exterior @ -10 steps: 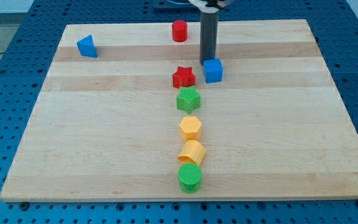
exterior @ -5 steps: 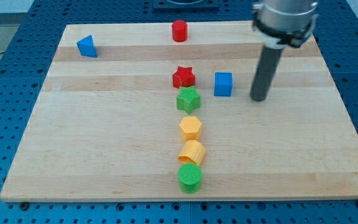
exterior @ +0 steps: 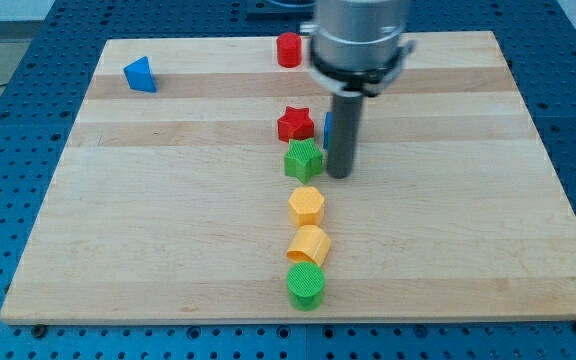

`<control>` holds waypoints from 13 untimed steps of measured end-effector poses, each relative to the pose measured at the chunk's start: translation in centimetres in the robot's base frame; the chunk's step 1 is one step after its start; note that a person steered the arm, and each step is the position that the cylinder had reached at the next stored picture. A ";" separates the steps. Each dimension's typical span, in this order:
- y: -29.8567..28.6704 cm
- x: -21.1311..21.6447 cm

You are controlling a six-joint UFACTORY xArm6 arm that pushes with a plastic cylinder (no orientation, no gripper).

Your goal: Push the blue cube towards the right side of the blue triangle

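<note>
- My tip rests on the wooden table, just to the view's right of the green star and slightly below it; whether it touches the star cannot be told.
- There is no hand on this arm, only the straight dark rod, so nothing is clasped or held.
- The blue cube is almost wholly hidden behind the rod: only a thin blue sliver shows at the rod's left edge, just to the view's right of the red star. Its shape cannot be made out from that sliver, nor whether it touches the red star.
- The blurred grey arm housing above the rod covers part of the table's top edge and is cut off by the view's top.
- The blue triangle sits near the table's top left corner, well apart from the blue cube and from my tip.
- The red cylinder stands near the top edge, just left of the arm housing.
- Below the green star, running down the view in a rough line: a yellow hexagonal block, a tilted yellow block whose shape is hard to tell, and a green cylinder touching it near the bottom edge.
</note>
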State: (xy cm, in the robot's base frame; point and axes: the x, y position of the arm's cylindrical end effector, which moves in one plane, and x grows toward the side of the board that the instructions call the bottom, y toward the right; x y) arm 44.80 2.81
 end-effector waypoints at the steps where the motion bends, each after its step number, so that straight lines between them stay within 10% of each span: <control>1: -0.4 -2.6; 6: 6.7 -7.4; 8: 3.1 -15.5; 10: 4.7 -7.5; 13: 3.4 -12.0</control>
State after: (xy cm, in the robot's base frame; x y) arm 32.83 6.17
